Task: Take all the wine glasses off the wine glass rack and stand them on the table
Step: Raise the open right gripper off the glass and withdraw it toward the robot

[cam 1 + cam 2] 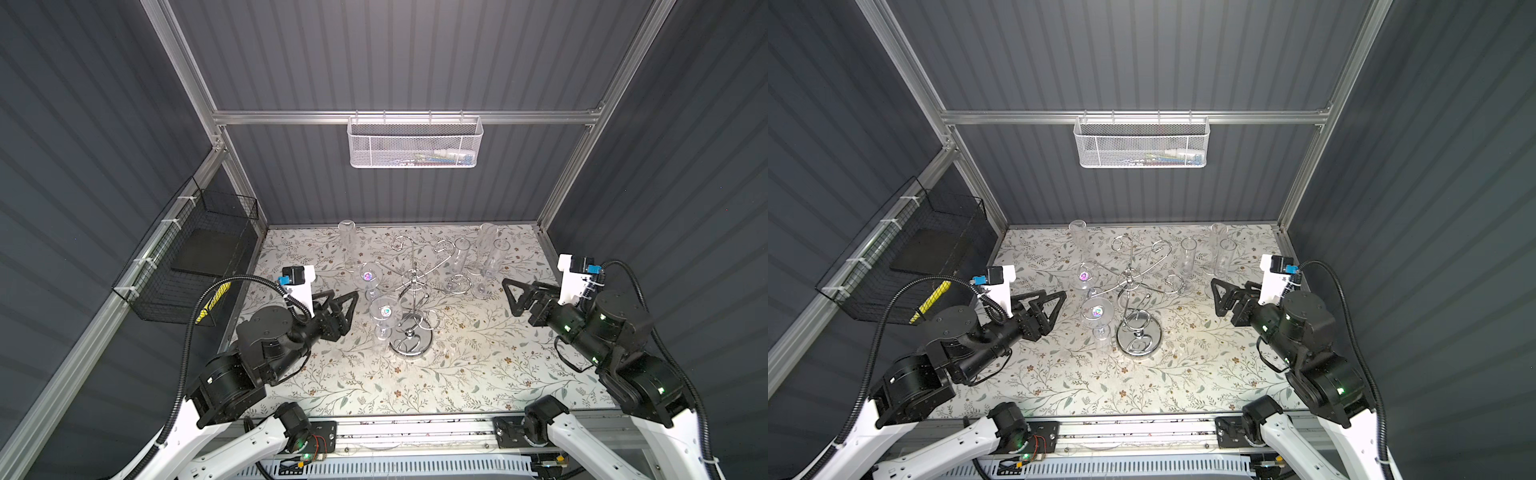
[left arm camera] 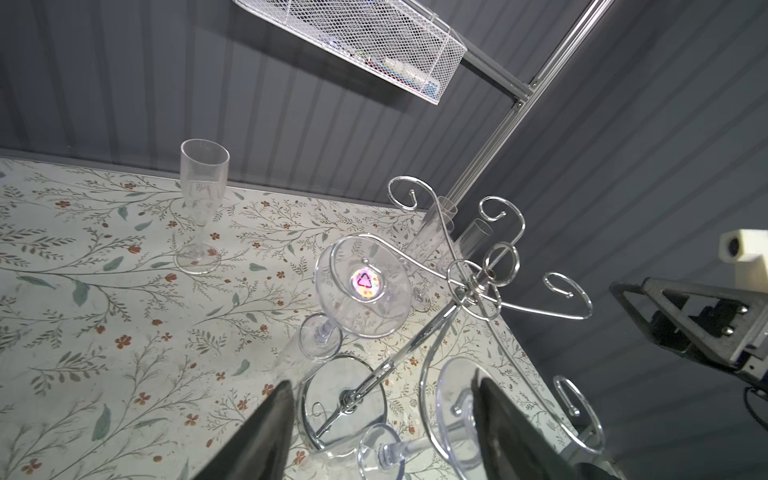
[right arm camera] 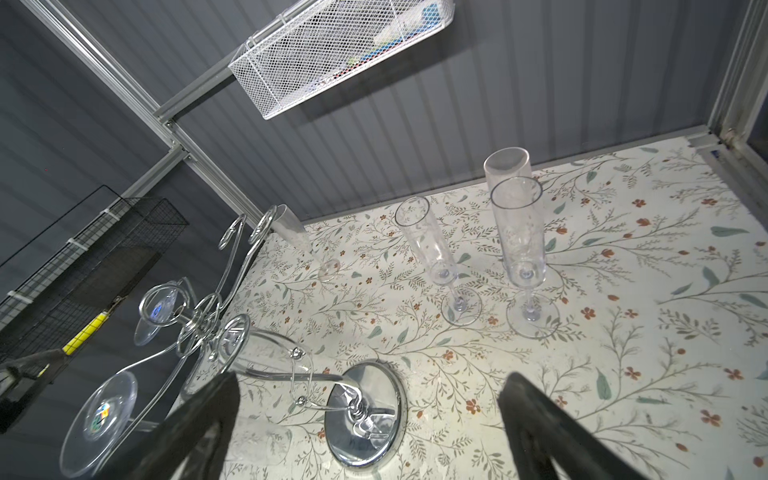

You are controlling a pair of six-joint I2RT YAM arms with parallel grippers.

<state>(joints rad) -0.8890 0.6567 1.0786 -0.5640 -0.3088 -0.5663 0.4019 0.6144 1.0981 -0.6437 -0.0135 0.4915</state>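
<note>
1. Far left, on the side wall: one black wire basket (image 1: 228, 210) holding a yellow item (image 1: 208, 309). Caught in both top views and from the right wrist only.
2. Left gripper (image 1: 345, 296): two black triangular fingers (image 2: 257, 436) held apart, nothing clamped. Placed left of the shiny chrome wire wine glass rack (image 1: 411, 347), just beside the nearer hanging glass (image 1: 384, 311), clear and stemmed, with no contact visible. Only from the left wrist: that glass's stem framed between the fingers.
3. Two clear glasses hung upside down on the rack's left arms: the nearer one and the farther hanging glass (image 1: 369, 277). An iridescent sticker (image 2: 365, 283) on each foot, its triangle mark legible only from the left wrist.
4. One rack, mid-table between the grippers: round mirrored base, central post, six curled arms, two of them loaded.
5. On the far wall: one white mesh basket (image 1: 395, 145), contents too blurred to name.
6. Four clear flutes upright on the floral tabletop (image 1: 457, 374): a lone flute (image 1: 347, 245) far, behind the rack's left side, and a cluster of three flutes (image 1: 485, 245) at far right. From the right wrist, two of the three overlapping.
7. Right gripper (image 1: 510, 297): fingers spread wide, empty, near the cluster, well apart from the rack.
</note>
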